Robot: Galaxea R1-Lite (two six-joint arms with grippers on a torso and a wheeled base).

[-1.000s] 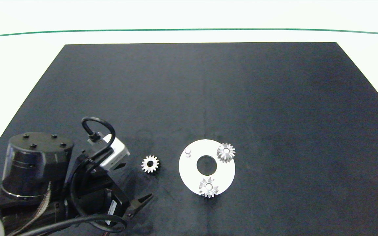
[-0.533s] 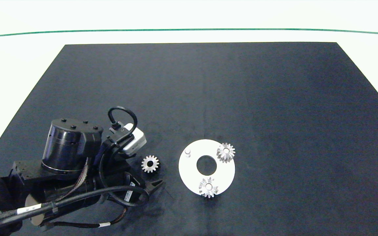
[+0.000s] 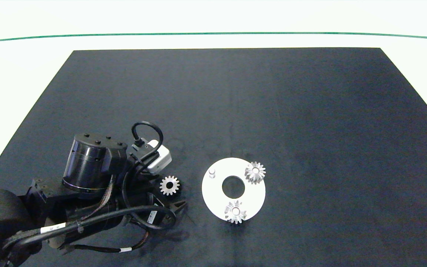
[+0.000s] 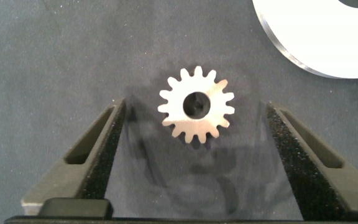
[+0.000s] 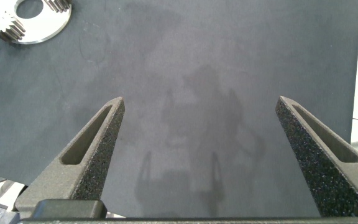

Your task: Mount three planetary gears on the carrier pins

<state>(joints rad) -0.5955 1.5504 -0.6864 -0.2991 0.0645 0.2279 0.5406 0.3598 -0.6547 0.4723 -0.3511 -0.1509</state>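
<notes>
2 gears on, left end effector (image 4: 194,158) wide apart around 3rd gear (image 4: 196,104), needs to drop, pinch it, then onto free pin (image 3: 212,171) at disc's (image 3: 213,200) 10 o'clock; right end effector (image 5: 201,155) idle, apart too.

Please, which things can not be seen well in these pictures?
- Head view: left pincer mostly hidden under its own arm; right pincer outside the picture.
- Left wrist view: white disc cut by the edge, no pins visible.
- Right wrist view: one of the disc's gears cut by the edge.

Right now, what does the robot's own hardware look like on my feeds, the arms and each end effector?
Left arm: glossy black cylindrical joint with screws, black looped cables with white labels, white-grey wrist camera box. Left end effector and right end effector: grey wedge fingers, black textured foam pads.
</notes>
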